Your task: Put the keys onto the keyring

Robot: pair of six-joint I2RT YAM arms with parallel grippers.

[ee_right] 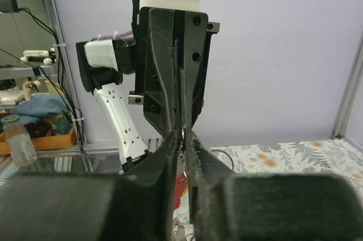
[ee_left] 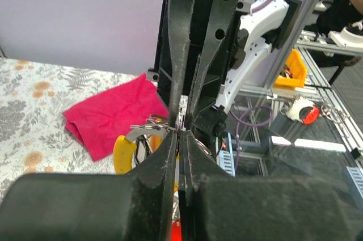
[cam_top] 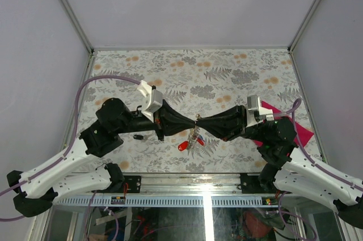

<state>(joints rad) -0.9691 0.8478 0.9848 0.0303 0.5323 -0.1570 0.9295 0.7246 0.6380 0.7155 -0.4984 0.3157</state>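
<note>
My left gripper (cam_top: 191,121) and right gripper (cam_top: 202,122) meet tip to tip above the table's middle. The left is shut on the thin silvery keyring (cam_top: 197,123) between them; the right is just opening. Keys hang below it: a red head (cam_top: 183,146) and a blue head (cam_top: 200,142). In the left wrist view my left gripper (ee_left: 180,134) is shut, with the keyring (ee_left: 148,127) and a yellow key head (ee_left: 123,153) just left of the tips. In the right wrist view my right gripper (ee_right: 182,138) is at the ring's wire, with a red head below. A black key (cam_top: 138,136) lies alone on the table.
A magenta cloth (cam_top: 298,132) lies at the right under the right arm and shows in the left wrist view (ee_left: 108,113). The floral table mat (cam_top: 193,71) is walled by grey panels. The table's front rail (cam_top: 187,180) runs along the near edge.
</note>
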